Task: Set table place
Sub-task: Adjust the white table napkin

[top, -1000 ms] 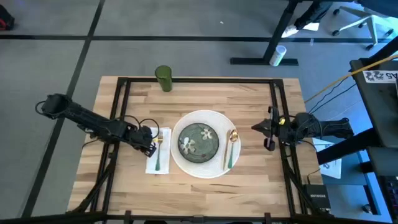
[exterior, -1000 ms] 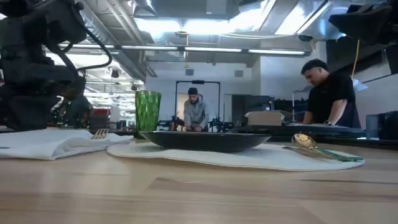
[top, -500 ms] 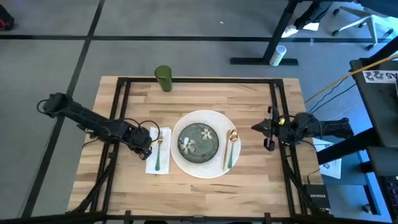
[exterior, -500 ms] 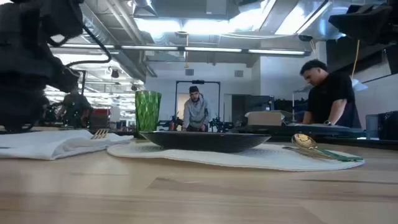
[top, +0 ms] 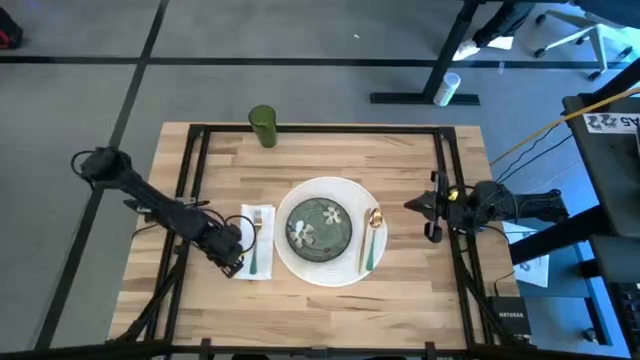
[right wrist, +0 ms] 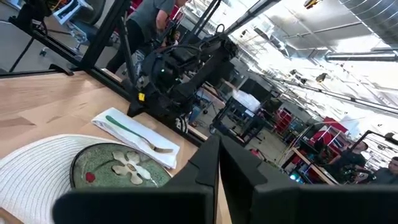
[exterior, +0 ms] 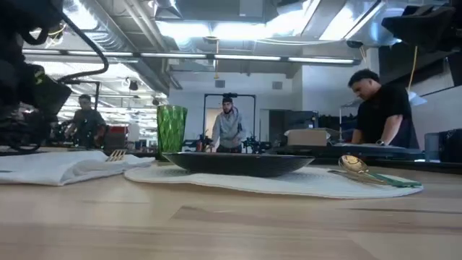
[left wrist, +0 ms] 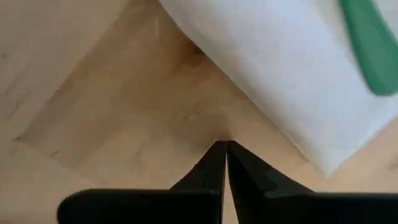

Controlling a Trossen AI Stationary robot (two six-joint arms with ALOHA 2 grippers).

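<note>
As the setting looks complete, bench (top: pixel 320 160) carries: plate (top: pixel 325 270) centre, napkin (top: pixel 262 262) with fork (top: pixel 256 250) beside. Left gripper (top: pixel 232 262) at napkin's edge, fingers closed, empty; right gripper (top: pixel 432 216) parked at the bench's right edge, likewise closed.

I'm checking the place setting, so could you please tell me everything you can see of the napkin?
The napkin is a white folded rectangle, cloth by its soft folds, lying flat on the table just left of the white placemat. A green-handled fork rests lengthwise on it. The left tool, shut, sits by its near left corner, apparently not gripping it.
</note>
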